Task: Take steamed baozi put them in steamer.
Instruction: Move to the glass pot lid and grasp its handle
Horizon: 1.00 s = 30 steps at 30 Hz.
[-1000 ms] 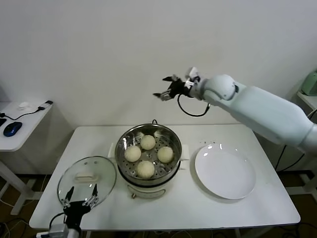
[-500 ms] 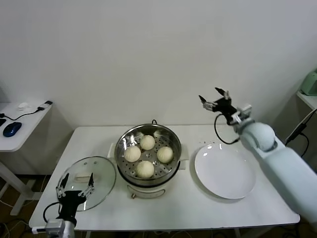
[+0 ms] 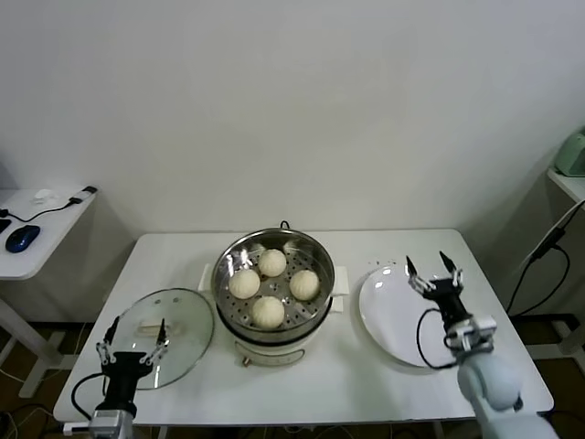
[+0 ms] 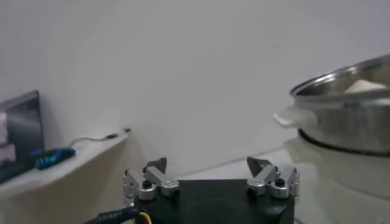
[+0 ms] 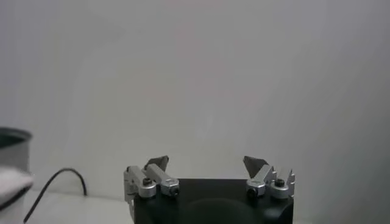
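The steamer point(image 3: 273, 285) stands at the middle of the white worktop point(image 3: 366, 384), a little toward its back edge, and all four steamed baozi point(image 3: 272, 285) sit on the perforated tray inside it, close together in a diamond. Only the head view looks down into the pot and counts them. The left wrist view sees the steamer point(image 4: 345, 122) from the side instead: its steel rim, one white handle, the white base, and just the cream top of one bun above the rim.

The left gripper point(image 3: 133, 337) hangs at the front left corner, over the near rim of the glass lid point(image 3: 161, 334) that lies flat there; its fingers point(image 4: 153, 176) are spread wide and hold nothing. The right gripper point(image 3: 433, 273) is well above the worktop near the front right, over the near side of the white plate point(image 3: 395, 311), fingers likewise wide apart and empty. The right wrist view shows these fingers point(image 5: 155, 176) against the bare wall, with a dark cable point(image 5: 55, 182) and a sliver of the pot at one side, which the head view places behind the steamer.

Bare worktop runs along the front edge between lid and plate, and along the back edge on both sides of the steamer. Beyond the left edge, a side table point(image 3: 37, 229) carries a blue mouse point(image 3: 22, 237).
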Motion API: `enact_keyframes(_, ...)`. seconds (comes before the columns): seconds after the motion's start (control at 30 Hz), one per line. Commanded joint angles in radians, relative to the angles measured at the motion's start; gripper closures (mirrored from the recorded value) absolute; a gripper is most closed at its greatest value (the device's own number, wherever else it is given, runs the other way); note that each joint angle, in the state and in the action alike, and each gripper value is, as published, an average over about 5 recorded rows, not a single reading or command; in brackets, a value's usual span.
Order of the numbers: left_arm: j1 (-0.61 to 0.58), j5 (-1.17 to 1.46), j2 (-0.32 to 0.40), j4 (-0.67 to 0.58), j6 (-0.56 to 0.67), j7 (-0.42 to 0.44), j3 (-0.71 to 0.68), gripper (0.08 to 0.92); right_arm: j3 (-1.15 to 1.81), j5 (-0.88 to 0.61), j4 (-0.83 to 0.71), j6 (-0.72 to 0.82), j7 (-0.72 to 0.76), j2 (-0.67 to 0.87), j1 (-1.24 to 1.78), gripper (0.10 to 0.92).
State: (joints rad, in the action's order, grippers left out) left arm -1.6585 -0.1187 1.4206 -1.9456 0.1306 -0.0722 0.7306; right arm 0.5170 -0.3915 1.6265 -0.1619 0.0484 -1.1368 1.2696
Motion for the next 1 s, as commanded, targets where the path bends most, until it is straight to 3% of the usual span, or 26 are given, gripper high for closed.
enact_keyframes(0.03,0.002,-0.176,-0.011,0.039,0.077,-0.082,0.000,0.177,0.115,0.084,0.019,-0.124,0.007,-0.176,0.252,0.202)
enact_keyframes(0.2,0.001,-0.517,-0.038,0.080,0.104,-0.265,0.002,0.177,0.105,0.097,0.035,-0.098,-0.001,-0.186,0.282,0.203)
enact_keyframes(0.3,-0.004,-0.759,-0.067,0.124,0.102,-0.331,0.006,0.177,0.105,0.098,0.040,-0.091,-0.005,-0.185,0.285,0.203)
enact_keyframes(0.57,0.014,-1.100,-0.112,0.285,-0.014,-0.393,-0.012,0.177,0.106,0.088,0.042,-0.085,-0.016,-0.181,0.276,0.203)
enact_keyframes(0.8,0.079,-1.217,-0.103,0.404,-0.076,-0.438,-0.028,0.177,0.106,0.087,0.043,-0.083,-0.018,-0.184,0.274,0.203)
enact_keyframes(1.0,0.125,-1.237,-0.096,0.435,-0.084,-0.442,-0.036,0.177,0.106,0.086,0.042,-0.081,-0.022,-0.186,0.273,0.202)
